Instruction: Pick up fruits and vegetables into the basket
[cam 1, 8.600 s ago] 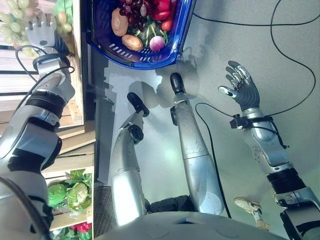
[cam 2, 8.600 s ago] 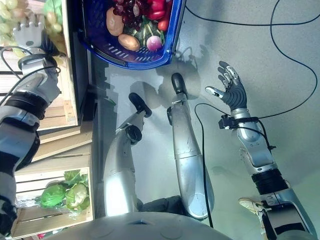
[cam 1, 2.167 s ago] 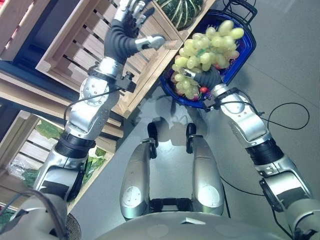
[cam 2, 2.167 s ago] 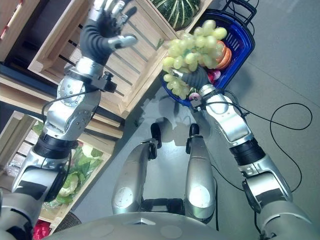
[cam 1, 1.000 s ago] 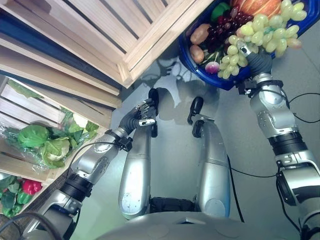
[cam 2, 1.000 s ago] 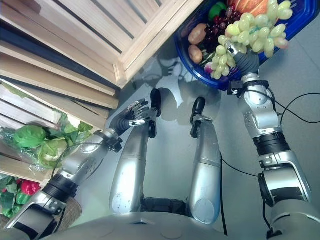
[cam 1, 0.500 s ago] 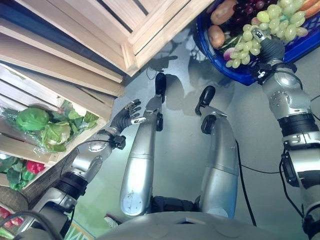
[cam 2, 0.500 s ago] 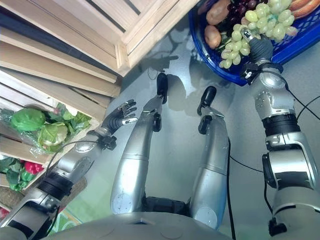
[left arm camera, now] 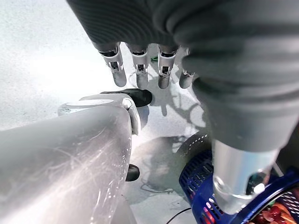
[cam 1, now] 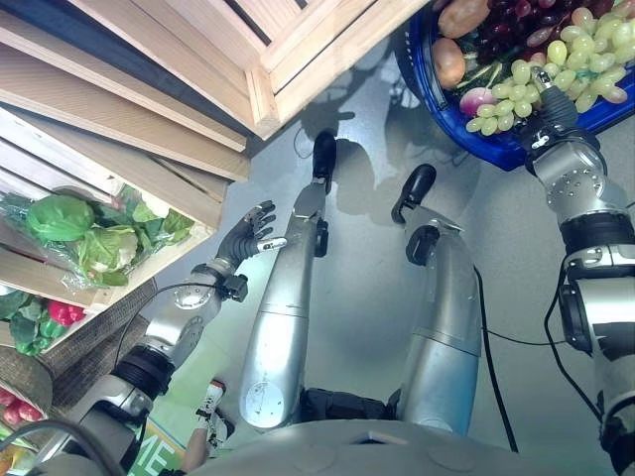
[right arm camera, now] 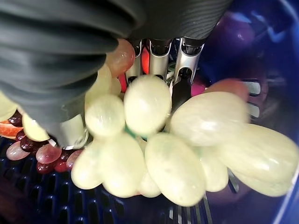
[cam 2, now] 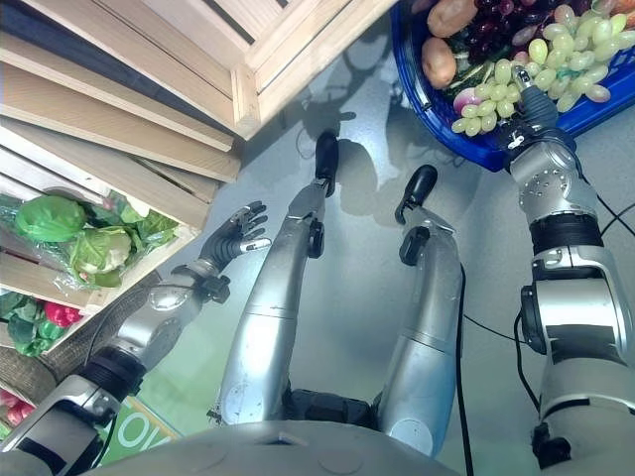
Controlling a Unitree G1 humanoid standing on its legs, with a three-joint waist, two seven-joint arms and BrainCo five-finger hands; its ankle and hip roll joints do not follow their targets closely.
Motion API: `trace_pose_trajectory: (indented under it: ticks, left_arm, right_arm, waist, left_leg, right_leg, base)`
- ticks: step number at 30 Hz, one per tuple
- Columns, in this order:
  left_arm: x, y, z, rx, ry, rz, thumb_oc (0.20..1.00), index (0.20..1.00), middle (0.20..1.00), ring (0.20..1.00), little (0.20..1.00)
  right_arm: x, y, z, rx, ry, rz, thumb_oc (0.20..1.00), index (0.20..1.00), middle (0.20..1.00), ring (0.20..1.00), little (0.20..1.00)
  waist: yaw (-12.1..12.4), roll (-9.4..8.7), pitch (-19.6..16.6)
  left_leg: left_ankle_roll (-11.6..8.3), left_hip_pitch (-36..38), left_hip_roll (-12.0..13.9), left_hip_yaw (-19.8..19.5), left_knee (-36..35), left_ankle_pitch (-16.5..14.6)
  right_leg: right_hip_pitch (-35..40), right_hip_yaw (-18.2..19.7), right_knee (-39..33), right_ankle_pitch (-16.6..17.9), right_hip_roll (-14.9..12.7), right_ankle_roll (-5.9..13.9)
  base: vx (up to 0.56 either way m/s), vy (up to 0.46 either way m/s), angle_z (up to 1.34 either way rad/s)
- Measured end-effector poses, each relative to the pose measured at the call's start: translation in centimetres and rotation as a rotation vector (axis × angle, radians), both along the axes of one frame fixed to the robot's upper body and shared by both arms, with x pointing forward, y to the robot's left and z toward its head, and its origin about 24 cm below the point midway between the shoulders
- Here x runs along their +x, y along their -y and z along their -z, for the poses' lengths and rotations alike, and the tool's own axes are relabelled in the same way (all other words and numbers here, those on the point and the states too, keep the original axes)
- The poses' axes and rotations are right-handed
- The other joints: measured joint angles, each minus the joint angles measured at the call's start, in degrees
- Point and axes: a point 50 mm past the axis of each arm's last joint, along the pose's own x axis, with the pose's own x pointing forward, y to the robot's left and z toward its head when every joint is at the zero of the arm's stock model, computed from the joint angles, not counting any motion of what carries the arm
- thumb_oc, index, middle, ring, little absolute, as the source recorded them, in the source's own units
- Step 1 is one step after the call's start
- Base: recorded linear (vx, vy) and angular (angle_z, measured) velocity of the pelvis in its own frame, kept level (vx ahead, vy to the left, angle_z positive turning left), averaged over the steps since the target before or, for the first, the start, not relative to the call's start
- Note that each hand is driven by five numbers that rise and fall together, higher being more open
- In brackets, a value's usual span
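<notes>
My right hand [cam 1: 548,105] is opening to let go of a bunch of green grapes [cam 1: 579,65] that rests in the blue basket [cam 1: 493,153]. The right wrist view shows the pale grapes [right arm camera: 159,144] pressed against the palm, with the fingers [right arm camera: 160,50] past them over the basket's mesh. Potatoes [cam 1: 448,61], dark grapes [cam 1: 508,22] and a radish [cam 1: 477,98] lie in the basket. My left hand [cam 1: 248,234] is on the left, open and holding nothing, its fingers [left arm camera: 140,70] straight above the grey floor.
Wooden crates [cam 1: 248,50] stand stacked at the upper left, their corner close to the basket. A lower shelf holds bagged green cabbages [cam 1: 74,233] and red peppers [cam 1: 58,313]. Grey floor lies between the shelves and the basket.
The grapes passed from the crate by my left hand into my right hand, which has come down into the basket. My left hand rose a little and stays open. The camera shifted.
</notes>
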Motion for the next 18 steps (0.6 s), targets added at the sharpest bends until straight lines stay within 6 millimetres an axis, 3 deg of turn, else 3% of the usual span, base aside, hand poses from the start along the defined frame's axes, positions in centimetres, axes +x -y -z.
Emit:
trace_pose_trajectory:
  ticks: [8,13,18]
  left_arm:
    - [-1.1,-0.4,1.1,-0.009,-0.018,-0.017,1.000,1.000,1.000,1.000,1.000]
    - [-2.3,-0.3,2.9,-0.031,-0.070,-0.038,1.000,1.000,1.000,1.000,1.000]
    - [-3.2,-0.3,4.4,-0.056,-0.113,-0.057,1.000,1.000,1.000,1.000,1.000]
  right_arm:
    - [-0.3,0.2,1.7,-0.077,-0.022,0.080,1.000,1.000,1.000,1.000,1.000]
    - [-1.0,-0.3,4.2,-0.165,-0.045,0.146,1.000,1.000,1.000,1.000,1.000]
    - [-2.7,-1.5,7.7,-0.180,-0.034,0.148,1.000,1.000,1.000,1.000,1.000]
  waist:
    - [0.6,0.00,0.0]
    - [-0.1,0.01,0.0]
    - [-2.4,0.02,0.0]
  left_leg:
    - [0.09,2.6,0.0,-0.2,-0.5,0.0]
    - [0.63,8.7,0.0,0.5,-3.9,0.4]
    - [0.92,15.5,-0.1,1.1,-7.0,0.7]
  right_leg:
    - [2.9,-0.4,-1.2,0.1,0.1,0.15]
    - [8.5,-0.2,-3.9,0.6,0.1,0.68]
    - [15.2,-0.1,-7.2,1.3,0.6,1.61]
  base:
    - [-0.05,0.039,0.00]
    - [-0.05,0.104,-0.04]
    - [-0.03,0.091,-0.04]
